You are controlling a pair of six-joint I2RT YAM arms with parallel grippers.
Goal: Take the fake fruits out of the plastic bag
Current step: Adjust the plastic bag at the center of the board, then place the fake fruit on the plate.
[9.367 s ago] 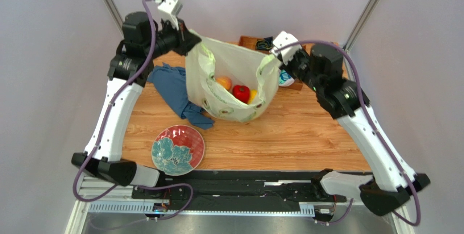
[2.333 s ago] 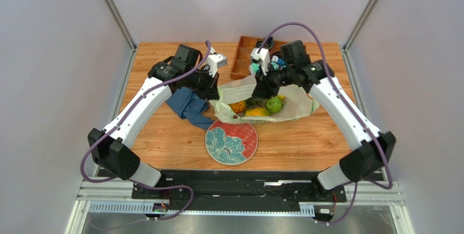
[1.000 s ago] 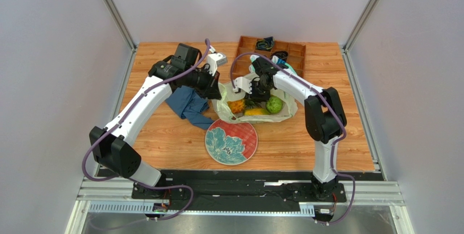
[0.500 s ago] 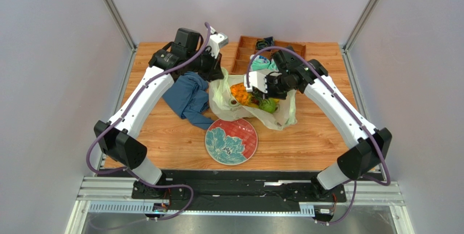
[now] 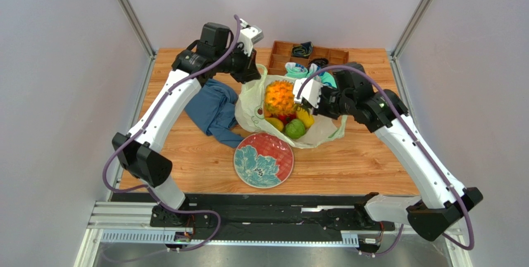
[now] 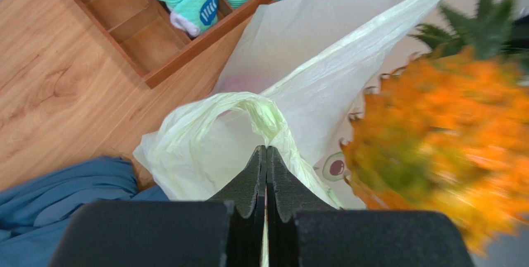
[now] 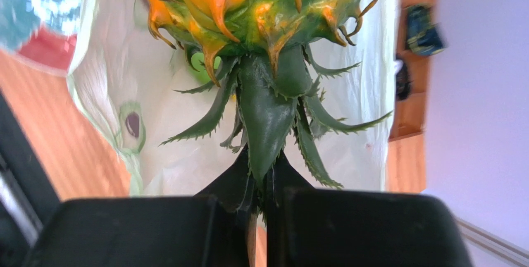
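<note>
The right gripper (image 7: 263, 180) is pinched tight on the green crown (image 7: 268, 109), and the pineapple (image 5: 279, 96) hangs over the open mouth of the plastic bag (image 5: 249, 103). The left gripper (image 6: 266, 158), jaws closed flat, has the bag's loop handle (image 6: 236, 103) nipped at the far-left rim, holding that side up. Down inside the bag are a green bumpy fruit (image 5: 295, 129), a yellow mango (image 5: 304, 117) and a red piece (image 5: 286, 118). A plate (image 5: 263, 160) sits just in front of the bag, with a blue cloth (image 5: 211, 109) to its left. Behind it is a wooden tray (image 5: 335, 53) holding socks (image 6: 186, 0).
</note>
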